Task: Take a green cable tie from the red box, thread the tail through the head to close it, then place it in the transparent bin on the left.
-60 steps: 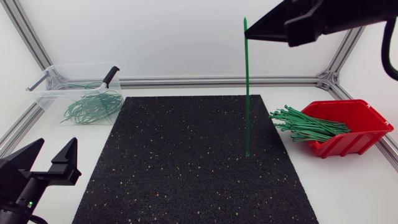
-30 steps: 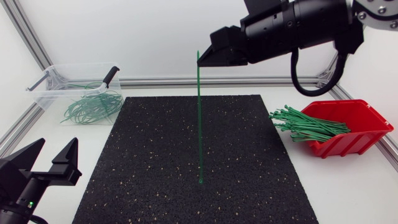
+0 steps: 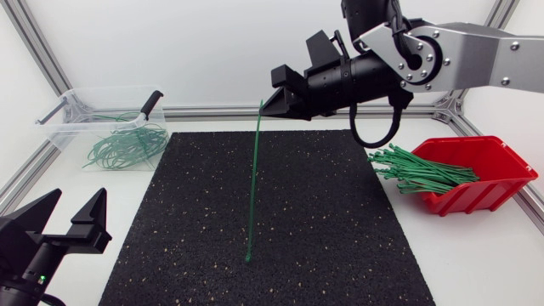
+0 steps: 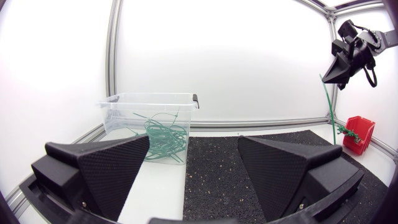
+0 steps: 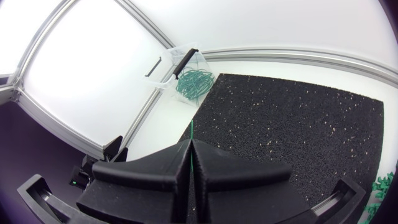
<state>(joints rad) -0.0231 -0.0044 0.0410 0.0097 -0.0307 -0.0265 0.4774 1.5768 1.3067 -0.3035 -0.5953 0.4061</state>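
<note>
R hand [image 3: 266, 108] high, gripping cable tie [image 3: 253, 187] (vert.)

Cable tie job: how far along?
Done: one straight green cable tie is out of the red plastic box, pinched at its top by the right hand above the black speckled mat. In hand: nothing threaded yet; open left hand sits low. Left: close the loop, drop it in the transparent bin.

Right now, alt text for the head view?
The right gripper pinches a long green cable tie by its top end, hanging it over the black mat. The left gripper sits open at lower left; transparent bin back left, red box at right.
</note>
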